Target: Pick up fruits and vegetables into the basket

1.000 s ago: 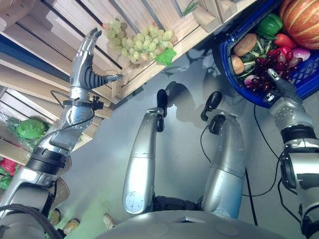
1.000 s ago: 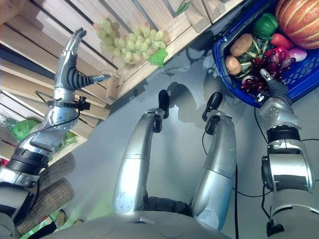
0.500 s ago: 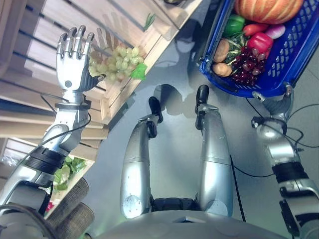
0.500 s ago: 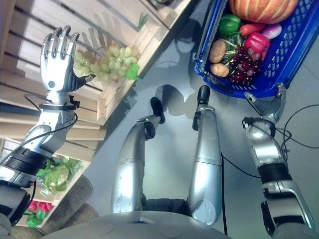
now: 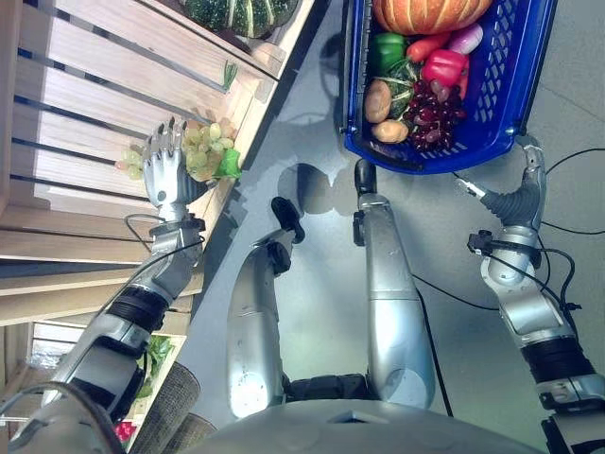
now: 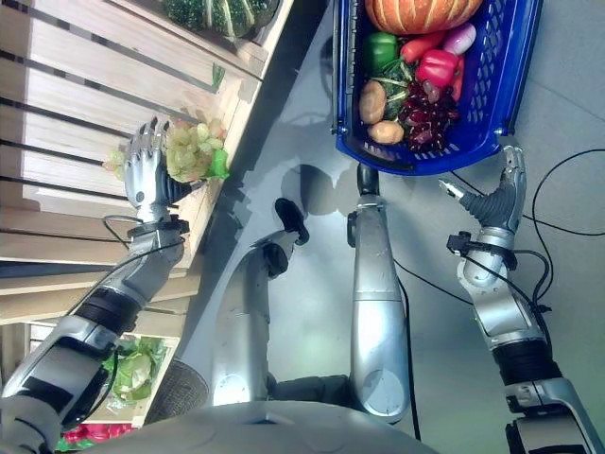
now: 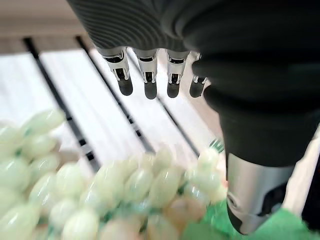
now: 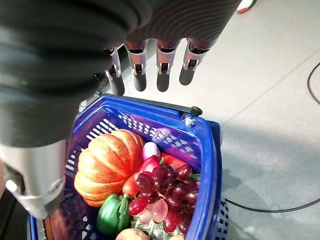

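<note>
- wooden shelf [image 5: 95, 104]: slatted, carries the produce, well left of the basket
- blue basket [image 5: 525, 85]: on the floor, already holding a pumpkin [image 5: 425, 11], peppers, red grapes
- left hand [image 5: 168, 170]: at the shelf, fingers [image 7: 147, 80] straight and spread, set to close on the bunch
- right hand [image 6: 501, 194]: just beside the basket, fingers relaxed, empty
- green grapes [image 6: 194, 147]: on the shelf against the left palm, not yet gripped

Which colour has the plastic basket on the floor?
Blue: the latticed plastic basket holding the produce shows best in the right wrist view.
</note>
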